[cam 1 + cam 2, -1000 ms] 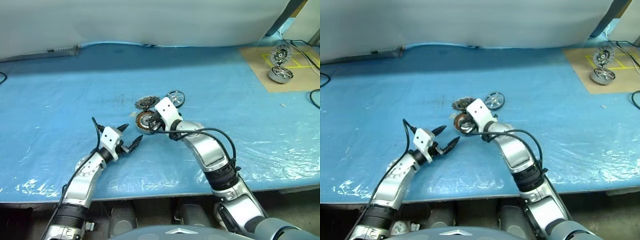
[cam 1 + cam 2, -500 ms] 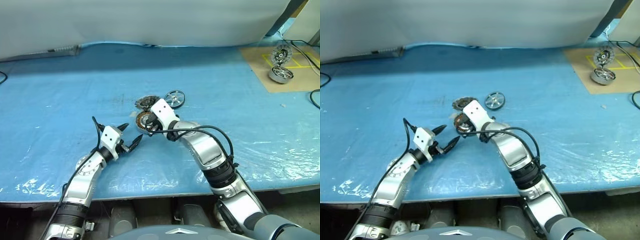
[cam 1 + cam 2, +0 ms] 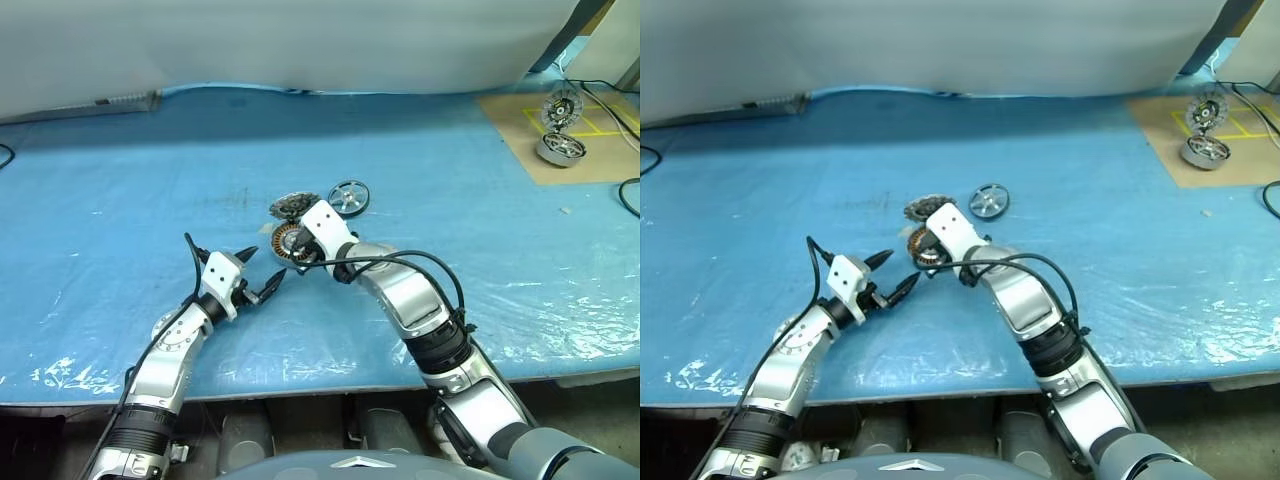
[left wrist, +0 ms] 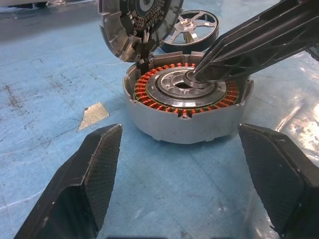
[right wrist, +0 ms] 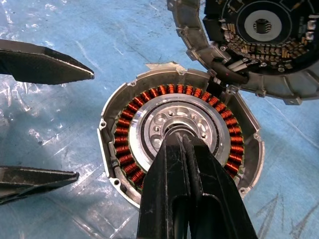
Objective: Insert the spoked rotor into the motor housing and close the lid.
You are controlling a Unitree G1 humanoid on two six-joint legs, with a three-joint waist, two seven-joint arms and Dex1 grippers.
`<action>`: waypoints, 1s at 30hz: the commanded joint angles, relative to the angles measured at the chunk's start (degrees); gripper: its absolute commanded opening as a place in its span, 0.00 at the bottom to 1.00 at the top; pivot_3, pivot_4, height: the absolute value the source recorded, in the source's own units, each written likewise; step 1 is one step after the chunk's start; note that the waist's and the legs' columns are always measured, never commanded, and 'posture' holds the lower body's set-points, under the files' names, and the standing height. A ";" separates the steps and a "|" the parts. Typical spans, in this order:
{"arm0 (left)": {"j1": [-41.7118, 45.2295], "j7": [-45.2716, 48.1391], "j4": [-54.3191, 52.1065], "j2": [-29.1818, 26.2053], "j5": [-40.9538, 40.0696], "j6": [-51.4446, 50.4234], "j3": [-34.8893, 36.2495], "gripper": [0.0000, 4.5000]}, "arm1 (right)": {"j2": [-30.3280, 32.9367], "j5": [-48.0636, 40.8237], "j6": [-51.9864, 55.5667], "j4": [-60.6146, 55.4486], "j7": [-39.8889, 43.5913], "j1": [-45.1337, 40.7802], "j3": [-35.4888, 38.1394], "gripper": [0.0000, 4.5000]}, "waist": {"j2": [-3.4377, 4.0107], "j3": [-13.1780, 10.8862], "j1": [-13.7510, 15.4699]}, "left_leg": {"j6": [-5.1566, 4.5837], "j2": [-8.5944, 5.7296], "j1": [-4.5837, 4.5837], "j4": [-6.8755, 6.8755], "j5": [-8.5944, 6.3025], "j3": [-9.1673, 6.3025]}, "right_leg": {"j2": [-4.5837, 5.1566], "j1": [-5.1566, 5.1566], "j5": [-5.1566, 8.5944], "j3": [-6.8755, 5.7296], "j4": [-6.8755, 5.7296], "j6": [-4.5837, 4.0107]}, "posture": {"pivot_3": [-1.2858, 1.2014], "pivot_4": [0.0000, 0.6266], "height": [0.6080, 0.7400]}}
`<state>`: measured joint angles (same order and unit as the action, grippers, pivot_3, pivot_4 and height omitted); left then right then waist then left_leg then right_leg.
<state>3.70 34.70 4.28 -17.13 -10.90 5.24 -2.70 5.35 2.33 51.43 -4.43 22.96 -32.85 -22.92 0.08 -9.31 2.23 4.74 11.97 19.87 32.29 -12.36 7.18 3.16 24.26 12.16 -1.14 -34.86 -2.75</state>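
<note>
Right pincer (image 5: 180, 142), fingers pressed together and holding a small thin metal ring, rests its tips on the silver centre of the motor housing (image 4: 187, 102); left pincer (image 3: 258, 272) stands wide just beside the housing, at its seven o'clock. Lid (image 4: 139, 22) stands tilted open at the housing's rim; spoked rotor (image 3: 349, 196) lies on the blue counter (image 3: 120, 200) at the housing's two o'clock.

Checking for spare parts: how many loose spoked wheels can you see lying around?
1. One spoked wheel lies on the blue sheet just beyond the open motor. Another wheel sits inside a second open motor on the cardboard at far right, so it isn't loose. Others may be hidden.
</note>
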 commanded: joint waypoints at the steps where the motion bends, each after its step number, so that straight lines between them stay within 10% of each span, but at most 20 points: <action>1: -0.25 -0.19 -2.32 0.10 -0.13 0.63 0.15 0.88 | -0.27 0.90 -1.23 0.96 -0.31 -1.61 -1.37 0.01 | 0.00 0.00 0.00 | 0.00 0.00 0.00 0.01 0.00 0.00 | 0.00 0.00 0.00 0.00 0.00 0.00 | 0.52 0.24 1.00; 30: -0.04 -0.79 -2.65 0.44 0.12 0.23 -0.01 0.88 | -0.51 -0.06 -4.86 3.81 -0.04 -1.74 0.11 0.01 | 0.00 0.00 0.00 | 0.00 0.01 -0.01 0.09 0.00 0.00 | 0.00 0.00 -0.01 0.01 -0.10 -0.02 | 0.52 0.24 1.00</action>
<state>3.48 34.14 3.72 -16.74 -10.69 5.03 -2.78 4.83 2.64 46.54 1.68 22.42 -34.94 -23.32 0.08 -9.31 2.23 4.74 11.98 19.87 32.39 -12.36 7.18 3.17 24.25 12.15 -1.14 -34.97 -2.76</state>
